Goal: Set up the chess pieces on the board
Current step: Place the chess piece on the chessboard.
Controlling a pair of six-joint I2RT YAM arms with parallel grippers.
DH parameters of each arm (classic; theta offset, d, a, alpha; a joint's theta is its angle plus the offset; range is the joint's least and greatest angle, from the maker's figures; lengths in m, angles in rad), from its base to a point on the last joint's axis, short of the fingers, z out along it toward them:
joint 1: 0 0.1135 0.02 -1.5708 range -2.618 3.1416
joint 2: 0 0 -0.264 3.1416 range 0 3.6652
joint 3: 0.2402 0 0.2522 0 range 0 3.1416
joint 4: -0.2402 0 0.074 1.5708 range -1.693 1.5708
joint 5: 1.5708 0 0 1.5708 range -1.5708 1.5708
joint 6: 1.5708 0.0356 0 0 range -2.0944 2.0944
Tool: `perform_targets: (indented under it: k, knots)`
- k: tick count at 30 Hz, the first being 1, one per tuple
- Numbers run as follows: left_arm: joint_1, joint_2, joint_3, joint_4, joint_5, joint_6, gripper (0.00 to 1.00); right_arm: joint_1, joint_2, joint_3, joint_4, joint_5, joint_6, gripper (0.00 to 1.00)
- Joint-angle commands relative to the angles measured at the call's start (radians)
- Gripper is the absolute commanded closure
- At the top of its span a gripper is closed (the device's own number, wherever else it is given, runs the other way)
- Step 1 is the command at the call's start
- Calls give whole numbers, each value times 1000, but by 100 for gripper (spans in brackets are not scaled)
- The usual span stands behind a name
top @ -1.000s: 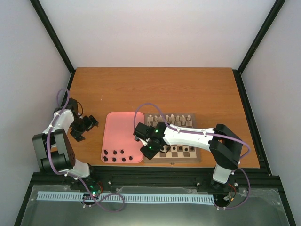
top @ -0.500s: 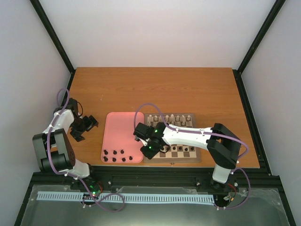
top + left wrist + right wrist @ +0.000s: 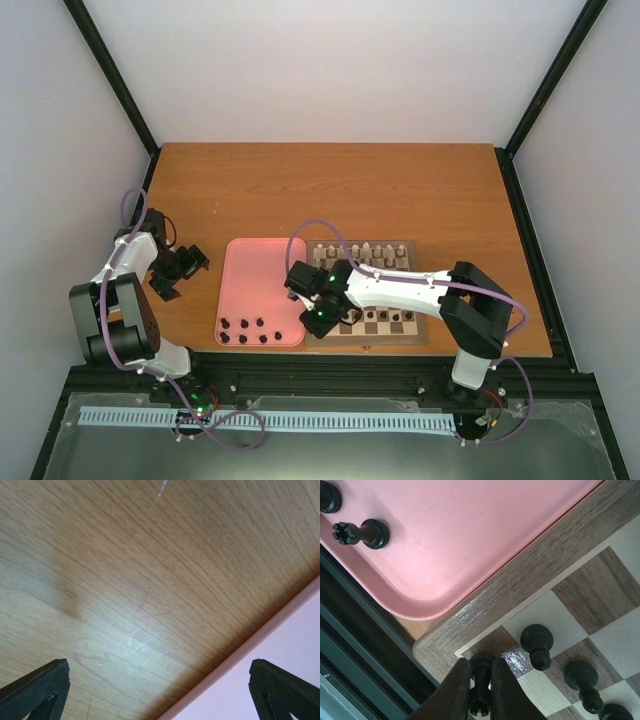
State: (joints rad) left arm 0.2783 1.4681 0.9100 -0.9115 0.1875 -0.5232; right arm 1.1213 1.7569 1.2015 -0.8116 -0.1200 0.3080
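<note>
The board [image 3: 380,340] lies right of the pink tray [image 3: 255,280]. My right gripper [image 3: 318,322] is at the board's near left corner, shut on a dark chess piece with a notched top [image 3: 481,680]. The piece's base is over the corner dark square, and I cannot tell whether it touches. Two dark pawns [image 3: 537,642] [image 3: 582,677] stand on the squares beside it. Pale pieces [image 3: 365,250] line the far row. My left gripper [image 3: 180,268] is open over bare table left of the tray, and the left wrist view shows nothing between its fingertips [image 3: 55,680].
Several dark pieces [image 3: 245,330] stand along the tray's near edge, one with a notched top [image 3: 362,531]. The tray's rim [image 3: 445,605] nearly touches the board's wooden border [image 3: 530,575]. The table's near edge and black frame [image 3: 350,630] lie just beyond that corner.
The right arm's elbow has shifted slightly to the left. Its gripper stays shut on the dark piece at the board's corner. The left arm has not moved.
</note>
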Motion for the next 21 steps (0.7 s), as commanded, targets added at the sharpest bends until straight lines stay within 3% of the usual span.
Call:
perform_targets:
  k: [1, 21]
  knots:
    - [-5, 10, 30, 11, -3, 18, 0, -7, 3, -16, -3, 15, 7, 91]
    - [-4, 5, 29, 6, -6, 21, 0, -2, -54, 40, -54, -9, -30, 73]
